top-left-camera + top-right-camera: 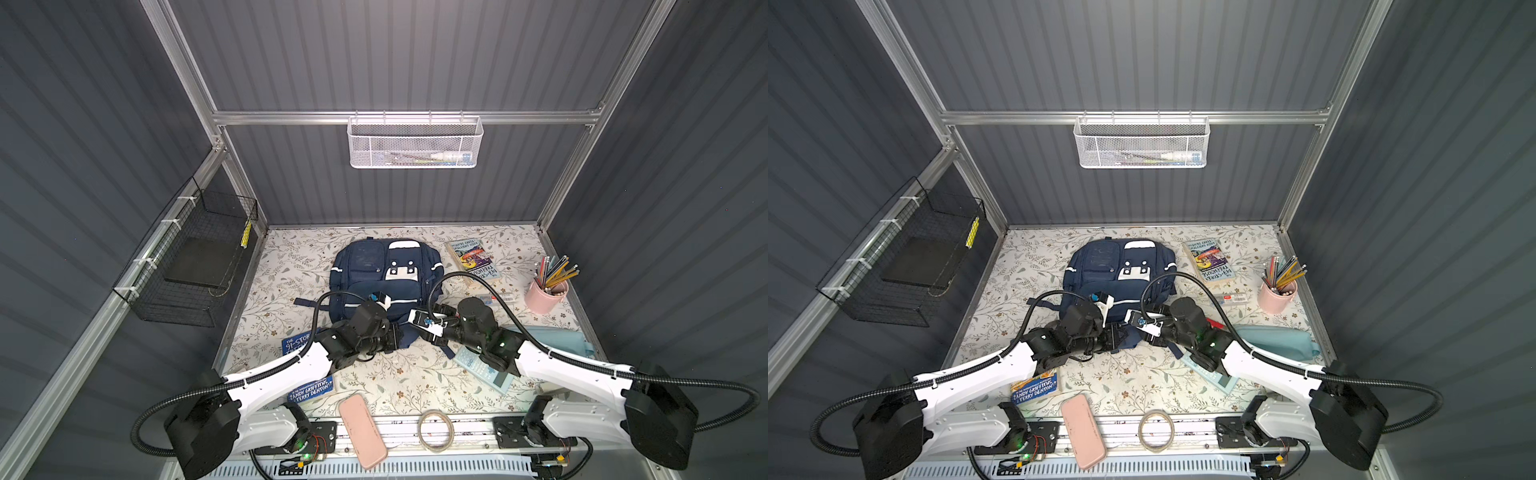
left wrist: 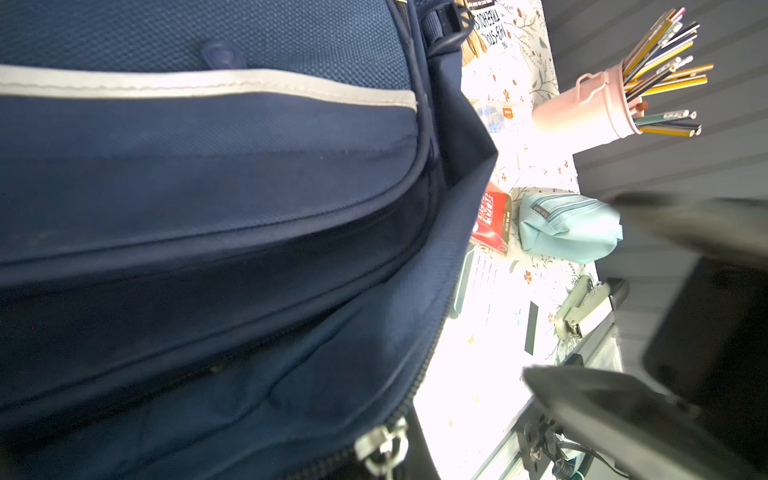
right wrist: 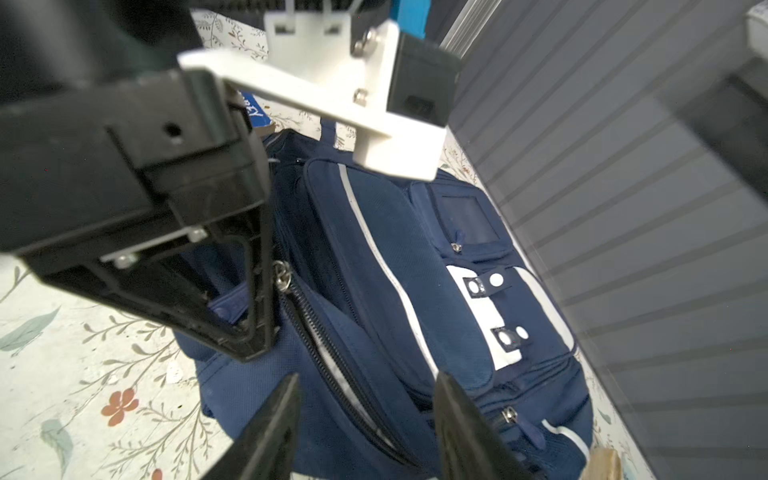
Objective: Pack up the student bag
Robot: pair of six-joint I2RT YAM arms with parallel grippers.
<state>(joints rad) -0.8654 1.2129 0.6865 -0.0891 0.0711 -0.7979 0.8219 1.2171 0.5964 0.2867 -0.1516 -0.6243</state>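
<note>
The student bag [image 1: 374,270] [image 1: 1100,266] lies flat at the middle of the floral table, navy with white stripes and patches. Both grippers meet at its near edge. My left gripper [image 3: 266,291] [image 1: 392,338] is shut on the bag's fabric right beside the silver zipper slider [image 3: 282,276] [image 2: 382,449]. My right gripper [image 3: 365,378] is open, and its two black fingers [image 3: 274,419] straddle the partly open zipper [image 3: 332,365], where pale lining shows. Nothing is held between them.
A book [image 1: 473,259], a pink cup of pencils [image 1: 546,293], a light blue pouch [image 2: 569,226], a red box [image 2: 492,222] and a calculator [image 1: 482,368] lie to the right. A blue book [image 1: 311,390], pink case [image 1: 362,432] and tape roll [image 1: 435,430] sit near the front.
</note>
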